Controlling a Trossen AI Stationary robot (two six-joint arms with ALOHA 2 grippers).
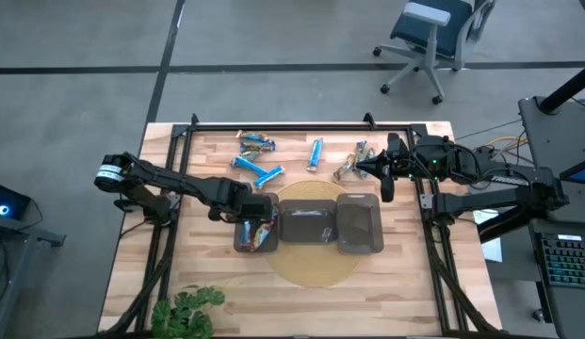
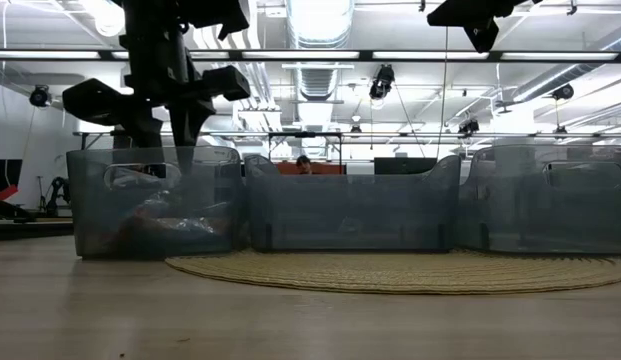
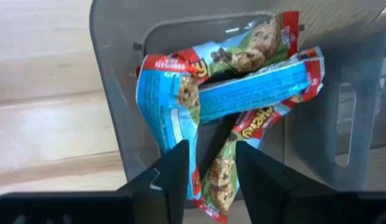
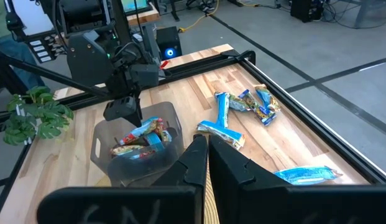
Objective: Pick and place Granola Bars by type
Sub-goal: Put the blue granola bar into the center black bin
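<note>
I count three trays [image 1: 317,224] in a row on my worktop [image 1: 405,273]. The left one [image 1: 243,240] holds at least three bars [image 3: 242,93], piled crosswise. My left tool [image 1: 258,209] hangs over it, fingers [image 3: 174,171] parted, empty. About nine more bars [image 1: 254,165] lie loose beyond the trays. My right tool [image 1: 363,168] is closed, empty, near the far-right bars [image 1: 353,160].

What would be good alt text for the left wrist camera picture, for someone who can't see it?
The left gripper, fingers parted and empty, hangs over a dark translucent tray holding a loose pile of wrapped granola bars, blue and green-and-red wrappers overlapping. Light wooden table shows beside the tray.
</note>
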